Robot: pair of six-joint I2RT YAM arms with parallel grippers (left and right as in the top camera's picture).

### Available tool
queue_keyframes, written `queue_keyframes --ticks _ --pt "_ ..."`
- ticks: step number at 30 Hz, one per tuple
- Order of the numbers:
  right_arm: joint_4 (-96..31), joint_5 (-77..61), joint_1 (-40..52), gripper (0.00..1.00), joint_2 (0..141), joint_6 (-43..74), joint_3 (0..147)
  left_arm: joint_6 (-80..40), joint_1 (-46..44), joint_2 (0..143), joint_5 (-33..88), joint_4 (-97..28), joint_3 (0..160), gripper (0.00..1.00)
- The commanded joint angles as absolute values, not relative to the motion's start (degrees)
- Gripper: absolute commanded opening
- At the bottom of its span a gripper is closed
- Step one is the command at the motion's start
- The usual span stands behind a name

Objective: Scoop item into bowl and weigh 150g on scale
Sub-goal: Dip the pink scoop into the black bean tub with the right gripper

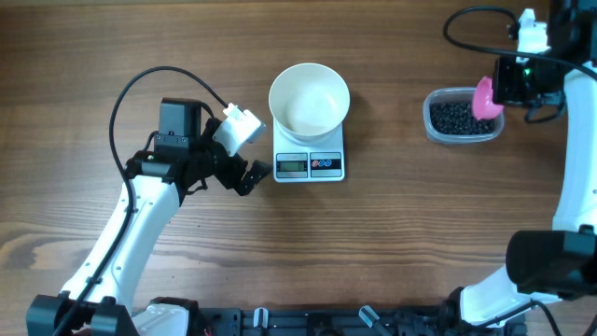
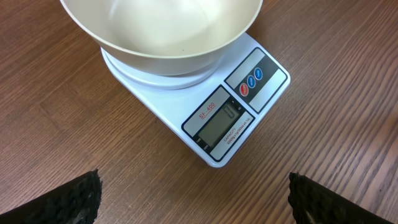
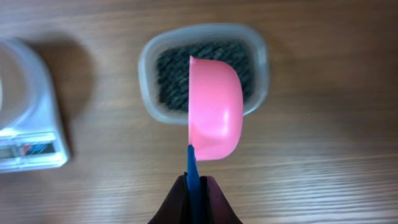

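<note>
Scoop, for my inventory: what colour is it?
The scoop is pink, handle blue; best in right wrist view.

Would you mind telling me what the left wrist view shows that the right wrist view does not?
Only the left wrist view: the empty inside of the white bowl, a sharp close-up of the display and the red and blue buttons, and the open left fingers. Only the right wrist view: the right fingers shut on the blue handle of the pink scoop, over the clear tub of black beans. Both: the scale, blurred at the right wrist view's left edge, and the wooden table.
</note>
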State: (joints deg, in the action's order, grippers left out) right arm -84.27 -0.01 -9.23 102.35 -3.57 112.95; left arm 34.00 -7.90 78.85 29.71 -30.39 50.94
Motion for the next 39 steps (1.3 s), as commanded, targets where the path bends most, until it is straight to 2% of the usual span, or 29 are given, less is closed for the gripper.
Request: queue_keyframes --ticks 1,16,25,39 --pt "-82.43 8.78 -9.28 0.04 105.75 -2.00 112.86 34.28 -7.70 78.81 30.39 -30.24 50.57 1.00" --pt "-81.58 8.95 -8.88 0.04 119.24 -4.49 112.86 34.26 -7.70 78.81 30.37 -30.24 50.57 1.00" --pt "-80.60 -0.10 -6.00 0.04 119.72 -4.78 112.84 34.26 -7.70 78.81 30.37 -30.24 50.57 1.00" --pt "-78.54 -6.55 -5.34 0.04 120.16 -4.49 107.00 34.28 -7.70 78.81 30.37 -30.24 50.57 1.00"
